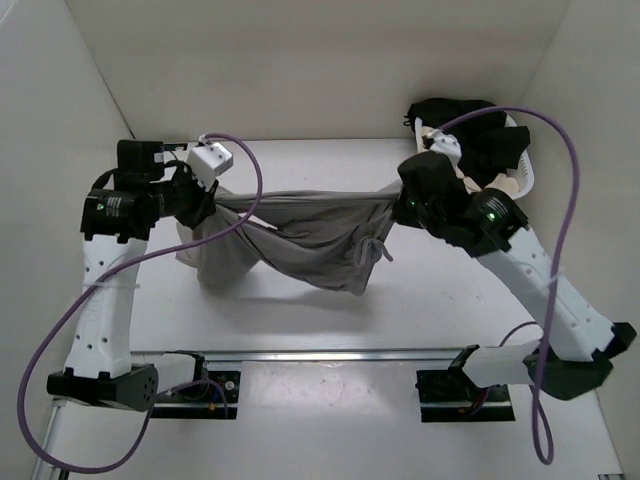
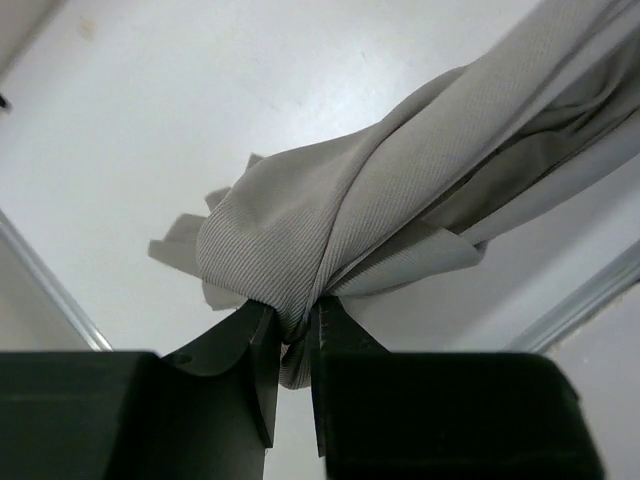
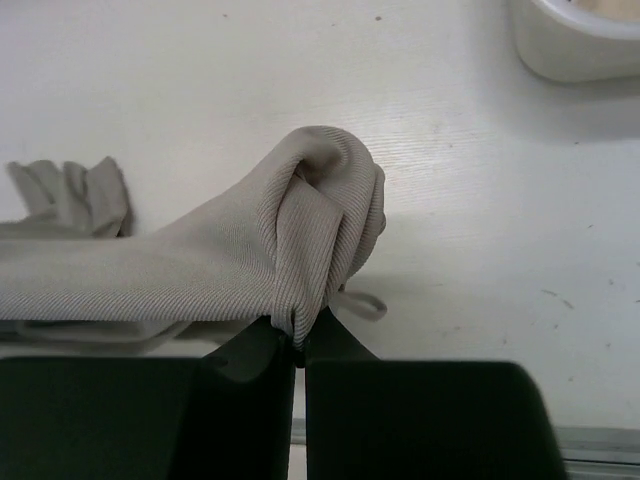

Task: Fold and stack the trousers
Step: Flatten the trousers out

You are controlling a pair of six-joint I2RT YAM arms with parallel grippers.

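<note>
The grey trousers [image 1: 300, 235] hang in the air, stretched between my two grippers above the table, with folds sagging down in the middle and a drawstring dangling at the right. My left gripper [image 1: 207, 200] is shut on one bunched end of the trousers [image 2: 330, 240], fabric pinched between its fingers [image 2: 262, 350]. My right gripper [image 1: 397, 205] is shut on the other bunched end of the trousers [image 3: 290, 250], pinched tightly between its fingers [image 3: 270, 345].
A white basket [image 1: 520, 165] at the back right holds a black garment [image 1: 470, 115] and a beige garment [image 1: 505, 185]; its rim shows in the right wrist view [image 3: 575, 45]. White walls enclose the table on three sides. A metal rail [image 1: 330, 353] runs along the near edge.
</note>
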